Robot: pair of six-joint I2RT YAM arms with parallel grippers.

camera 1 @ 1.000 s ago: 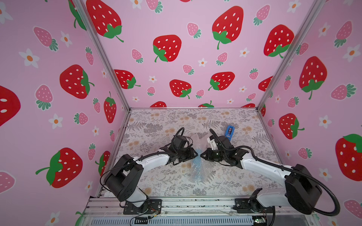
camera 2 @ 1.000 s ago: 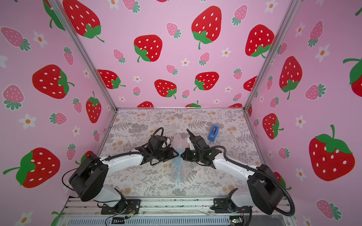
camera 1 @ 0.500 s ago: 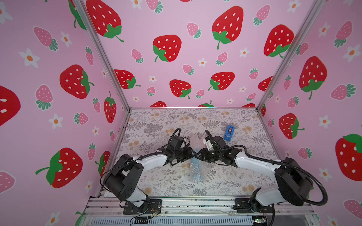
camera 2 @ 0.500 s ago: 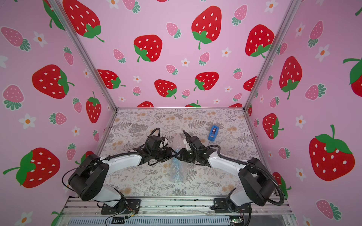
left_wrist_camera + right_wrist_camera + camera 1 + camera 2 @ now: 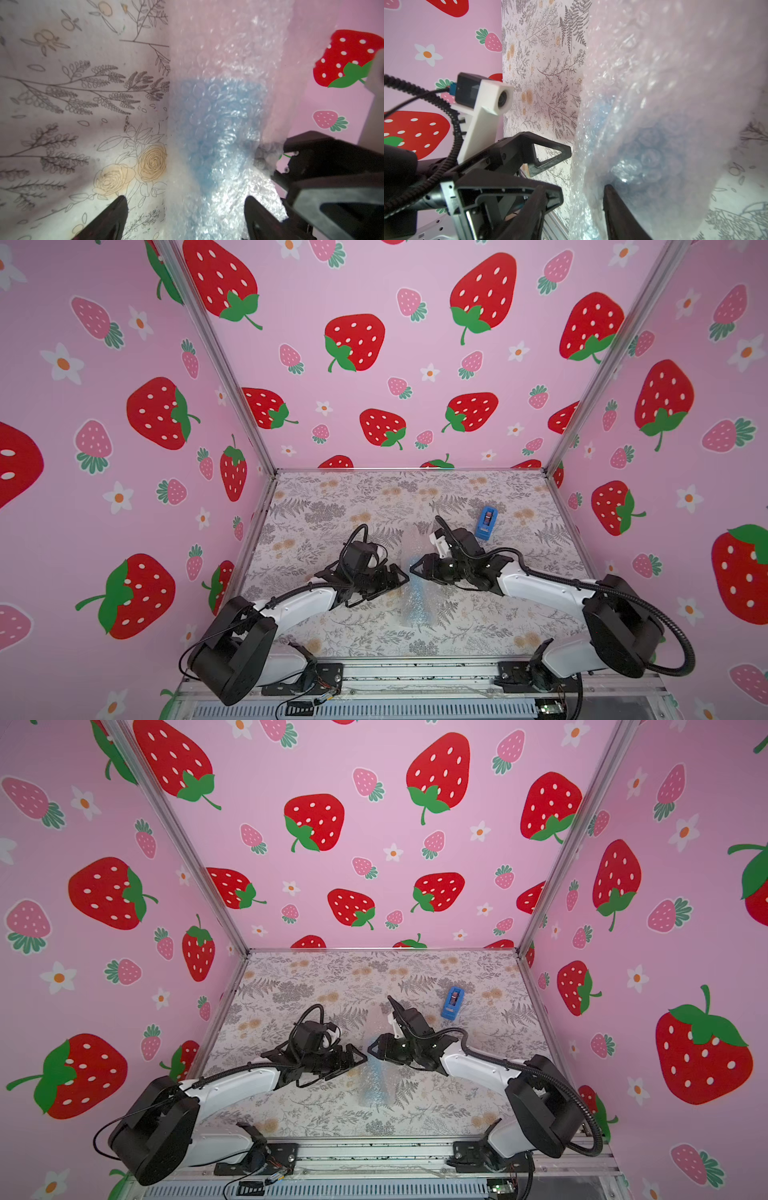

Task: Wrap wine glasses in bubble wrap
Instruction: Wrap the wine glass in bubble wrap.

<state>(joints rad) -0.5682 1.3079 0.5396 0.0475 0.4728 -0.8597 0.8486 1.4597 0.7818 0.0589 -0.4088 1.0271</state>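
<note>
**At mid-table, a wrapped goblet is lying ungripped between two grippers**

Between the middle of the table [image 5: 332, 510] and its front edge, the bubble wrap [image 5: 417, 605] is lying as a long rolled bundle, one end pointing at the front edge. The goblet [image 5: 207, 124] is sitting inside it, showing as a pale blue shape through the film; which way its foot is pointing I cannot tell.

The left gripper [image 5: 185, 202] is standing at one side of the bundle with its jaws spread wide, one finger over bare table and the other against the film, squeezing nothing. The right gripper [image 5: 574, 189] is facing it from the other side with a narrower gap. The film's edge is running between its fingers, yet they are not pinching it as far as the wrist view shows. The tape dispenser [image 5: 485, 523] is sitting well apart, toward the right back corner.

Nothing is visibly keeping the roll closed, so the springy film is probably trying to uncurl and bare the goblet. A finger pulling away while touching a fold could be dragging the loose flap along and unrolling it. Being round, the bundle could also be rolling off if nudged from either side.
</note>
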